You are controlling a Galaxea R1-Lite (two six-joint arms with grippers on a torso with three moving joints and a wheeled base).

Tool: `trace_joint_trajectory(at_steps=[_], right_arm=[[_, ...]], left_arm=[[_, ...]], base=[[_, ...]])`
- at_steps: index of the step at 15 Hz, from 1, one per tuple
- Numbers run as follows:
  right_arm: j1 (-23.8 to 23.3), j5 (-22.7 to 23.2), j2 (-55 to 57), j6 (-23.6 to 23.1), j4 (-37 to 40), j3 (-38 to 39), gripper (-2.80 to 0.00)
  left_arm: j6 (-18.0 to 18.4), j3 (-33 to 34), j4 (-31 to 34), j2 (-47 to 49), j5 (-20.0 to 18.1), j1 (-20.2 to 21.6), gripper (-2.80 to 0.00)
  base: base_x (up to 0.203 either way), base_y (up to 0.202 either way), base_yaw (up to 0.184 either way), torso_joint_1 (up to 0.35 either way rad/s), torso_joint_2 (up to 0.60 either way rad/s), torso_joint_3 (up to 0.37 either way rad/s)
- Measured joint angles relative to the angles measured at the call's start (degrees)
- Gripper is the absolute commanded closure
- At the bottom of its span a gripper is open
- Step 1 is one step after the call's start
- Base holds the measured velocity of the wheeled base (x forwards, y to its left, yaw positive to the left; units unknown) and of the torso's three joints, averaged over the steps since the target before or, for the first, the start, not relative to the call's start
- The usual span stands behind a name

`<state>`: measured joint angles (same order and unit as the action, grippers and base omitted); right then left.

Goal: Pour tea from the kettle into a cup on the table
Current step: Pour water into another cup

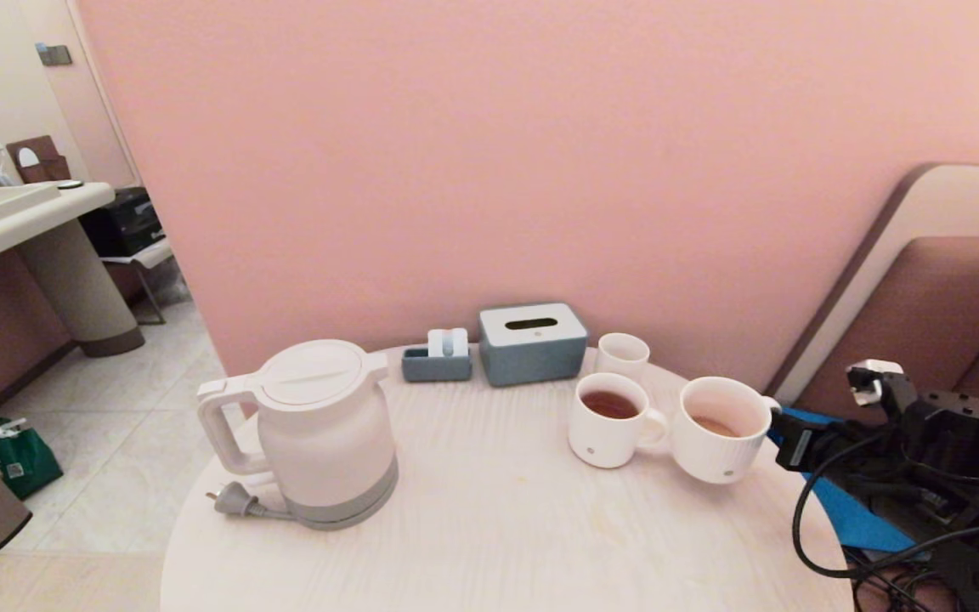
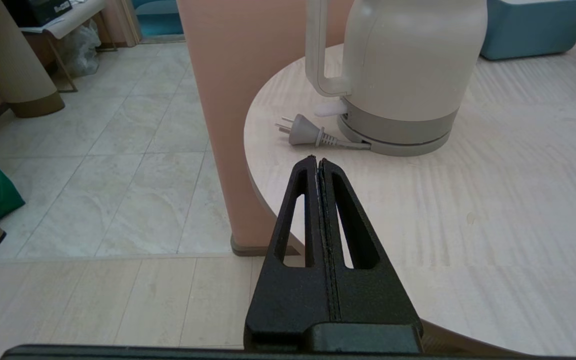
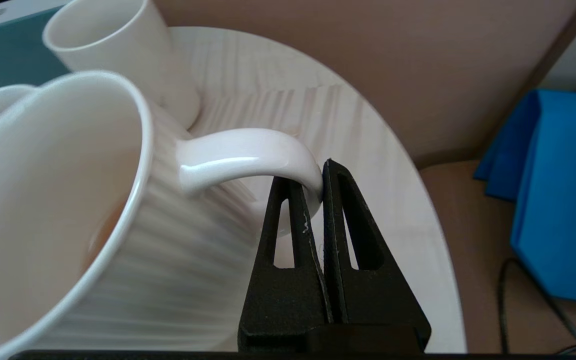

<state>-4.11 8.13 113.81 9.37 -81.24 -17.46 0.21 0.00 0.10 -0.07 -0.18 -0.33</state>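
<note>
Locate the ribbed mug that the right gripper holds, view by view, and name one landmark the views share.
Head view: the cup, tilted, right of the mug of dark tea, at the table's right edge.
Left wrist view: not in it.
Right wrist view: the cup fills the left; the right gripper pinches its handle.
Shared landmark: the table.

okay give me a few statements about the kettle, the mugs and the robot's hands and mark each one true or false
1. The right hand is clamped on the handle of the cup. True.
2. The left hand grips the kettle. False: it is shut on nothing, short of the kettle's plug.
3. The kettle's lid is off. False: the flat lid sits closed on top.
4. The cup is tilted, with pale tea inside. True.
5. The tissue box stands at the table's far edge. True.
</note>
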Motion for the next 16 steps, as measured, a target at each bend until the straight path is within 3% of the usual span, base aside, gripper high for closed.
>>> trace_joint_trajectory(at_steps=[11,16], right_arm=[[0.0,-1.7,-2.9,-1.4,14.0,-10.4,0.0],[0.4,-2.9,-4.1,-4.1,19.3,-15.6,0.0]], left_arm=[[0.0,0.0,0.0,0.0,0.0,0.0,0.0],[0.0,0.0,0.0,0.0,0.0,0.0,0.0]], base=[[0.0,0.0,0.0,0.0,0.0,0.0],[0.0,0.0,0.0,0.0,0.0,0.0]])
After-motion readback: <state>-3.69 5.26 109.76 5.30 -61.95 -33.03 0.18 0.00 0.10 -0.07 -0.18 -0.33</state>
